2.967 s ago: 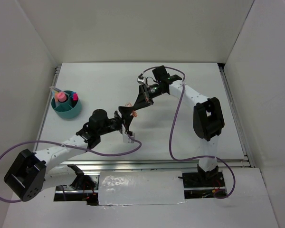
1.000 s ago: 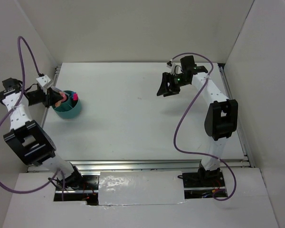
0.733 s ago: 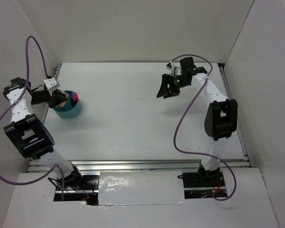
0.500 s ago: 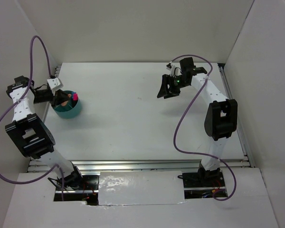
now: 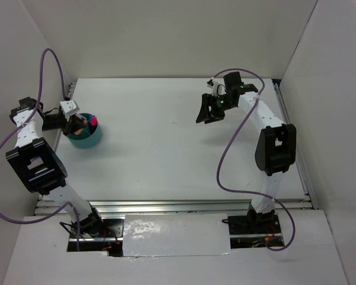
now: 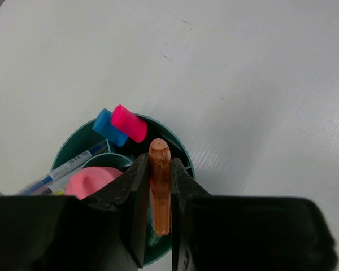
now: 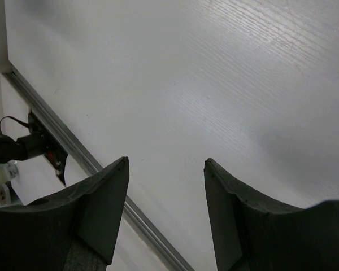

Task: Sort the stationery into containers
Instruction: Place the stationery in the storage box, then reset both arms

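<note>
The teal tub stands at the table's left edge. My left gripper hangs right over it, shut on an orange pen that points down into the tub. Inside the tub I see a pink highlighter, a blue one, a thin blue pen and a pink-capped tube. My right gripper hovers open over bare table just right of the middle, nothing between its fingers.
The white table is walled by white panels at the left, back and right. A metal rail runs along the table edge in the right wrist view. Purple cables loop above both arms.
Three seconds ago both grippers met mid-table around the orange pen. Since then the left arm has swung it to the tub and settled there. The right arm pulled back and holds still.
</note>
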`<state>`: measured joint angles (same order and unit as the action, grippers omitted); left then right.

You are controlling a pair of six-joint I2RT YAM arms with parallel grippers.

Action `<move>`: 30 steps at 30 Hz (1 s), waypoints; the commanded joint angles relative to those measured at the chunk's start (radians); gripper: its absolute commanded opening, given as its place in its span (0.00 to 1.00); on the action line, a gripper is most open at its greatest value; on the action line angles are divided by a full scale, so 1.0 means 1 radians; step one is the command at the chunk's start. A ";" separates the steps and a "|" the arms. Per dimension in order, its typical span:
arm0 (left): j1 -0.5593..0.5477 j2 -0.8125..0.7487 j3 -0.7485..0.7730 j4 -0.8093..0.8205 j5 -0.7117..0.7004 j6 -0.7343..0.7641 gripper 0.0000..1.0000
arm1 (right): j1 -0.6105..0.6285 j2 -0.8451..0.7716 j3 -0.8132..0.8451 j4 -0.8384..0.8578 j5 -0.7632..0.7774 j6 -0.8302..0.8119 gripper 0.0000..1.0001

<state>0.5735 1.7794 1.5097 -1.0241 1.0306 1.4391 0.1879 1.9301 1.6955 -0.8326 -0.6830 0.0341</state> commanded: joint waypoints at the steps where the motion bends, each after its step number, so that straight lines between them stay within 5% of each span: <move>1: 0.003 0.011 0.000 0.042 0.020 0.024 0.30 | 0.015 -0.045 0.024 -0.013 0.010 -0.017 0.62; 8: -0.017 -0.046 0.034 -0.028 0.031 0.095 0.73 | 0.010 -0.077 0.024 -0.022 0.058 -0.023 0.67; 11: -0.044 -0.161 0.023 0.059 0.068 -0.050 0.78 | -0.011 -0.118 0.029 -0.019 0.082 -0.048 0.69; 13: -0.120 -0.257 0.020 0.275 0.045 -0.404 0.82 | -0.048 -0.149 0.035 -0.010 0.109 -0.043 0.69; 15: -0.217 -0.310 0.012 0.469 -0.086 -0.785 0.92 | -0.073 -0.177 0.035 0.007 0.143 -0.037 0.70; 21: -0.749 -0.246 0.119 0.443 -0.580 -1.003 0.99 | -0.156 -0.252 -0.032 0.082 0.383 -0.039 0.77; 24: -0.823 -0.154 0.119 0.443 -0.694 -1.141 0.99 | -0.182 -0.295 -0.100 0.110 0.469 -0.054 0.85; 26: -0.874 -0.108 0.078 0.502 -0.826 -1.271 0.99 | -0.232 -0.342 -0.169 0.131 0.513 -0.082 1.00; 30: -0.919 -0.032 0.044 0.529 -0.916 -1.341 0.99 | -0.294 -0.437 -0.360 0.243 0.551 -0.114 1.00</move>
<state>-0.3351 1.7245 1.5707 -0.5228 0.2779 0.2569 -0.0666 1.5764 1.4292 -0.6899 -0.2119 -0.0387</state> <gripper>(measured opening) 0.993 0.996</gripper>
